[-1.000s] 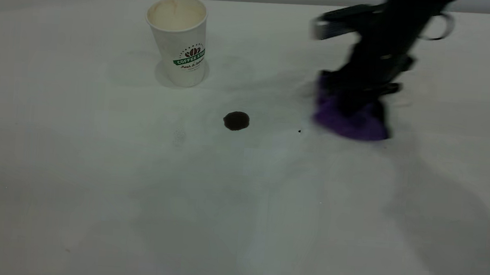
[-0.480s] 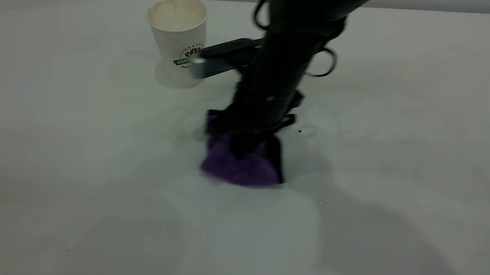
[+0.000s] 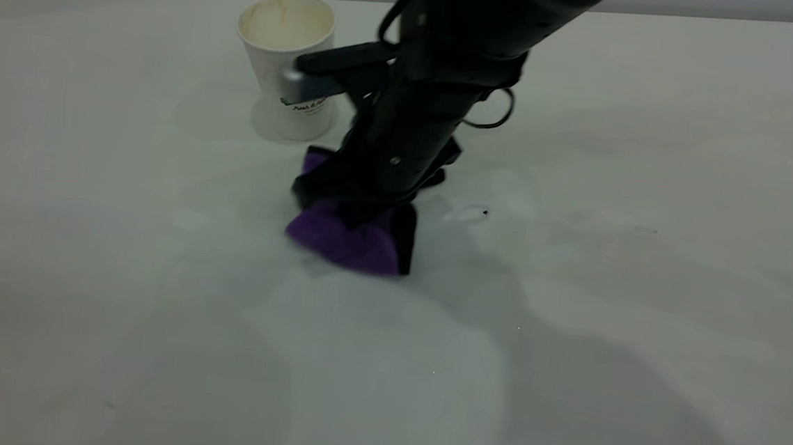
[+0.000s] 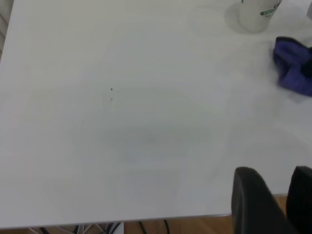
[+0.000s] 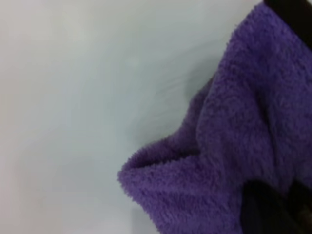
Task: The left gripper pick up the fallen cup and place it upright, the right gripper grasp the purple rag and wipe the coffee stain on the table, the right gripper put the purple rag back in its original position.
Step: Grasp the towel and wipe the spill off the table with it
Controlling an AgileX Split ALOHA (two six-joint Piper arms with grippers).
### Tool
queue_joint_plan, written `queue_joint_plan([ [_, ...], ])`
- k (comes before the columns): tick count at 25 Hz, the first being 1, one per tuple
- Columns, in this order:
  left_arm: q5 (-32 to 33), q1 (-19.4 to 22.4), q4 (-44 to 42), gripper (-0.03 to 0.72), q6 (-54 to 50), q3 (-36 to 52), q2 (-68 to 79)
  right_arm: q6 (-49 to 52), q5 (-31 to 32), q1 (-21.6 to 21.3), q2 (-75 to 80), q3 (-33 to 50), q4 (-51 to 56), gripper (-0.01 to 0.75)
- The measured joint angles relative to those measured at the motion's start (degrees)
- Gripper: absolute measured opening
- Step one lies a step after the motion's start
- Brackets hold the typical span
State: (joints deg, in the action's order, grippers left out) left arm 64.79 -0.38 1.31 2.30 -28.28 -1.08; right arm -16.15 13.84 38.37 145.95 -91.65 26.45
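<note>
The right gripper (image 3: 362,210) pinches the purple rag (image 3: 350,239) flat to the table (image 3: 84,298) at the cup's (image 3: 289,61) 5 o'clock to scrub the hidden coffee stain, while the left gripper (image 4: 273,200), parked, stands spread.

Exterior view dim and flat; broad soft shadows spread over the table (image 3: 649,198) toward the near edge. Left wrist view brighter, evenly lit, slightly soft. Right wrist view close-up, the purple rag (image 5: 234,161) fuzzy, table washed pale
</note>
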Motion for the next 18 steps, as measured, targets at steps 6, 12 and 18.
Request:
queue_joint_plan([
  [6,0.0,0.0,0.0,0.240,0.1,0.0,0.0,2.7,-0.8,-7.7,0.3,0.0,0.1,0.049],
  [12,0.0,0.0,0.0,0.240,0.1,0.0,0.0,4.0,2.8,-17.7,0.6,-0.3,0.7,0.049],
  [18,0.0,0.0,0.0,0.240,0.1,0.0,0.0,4.0,11.7,-28.8,0.2,-0.6,-0.3,0.049],
])
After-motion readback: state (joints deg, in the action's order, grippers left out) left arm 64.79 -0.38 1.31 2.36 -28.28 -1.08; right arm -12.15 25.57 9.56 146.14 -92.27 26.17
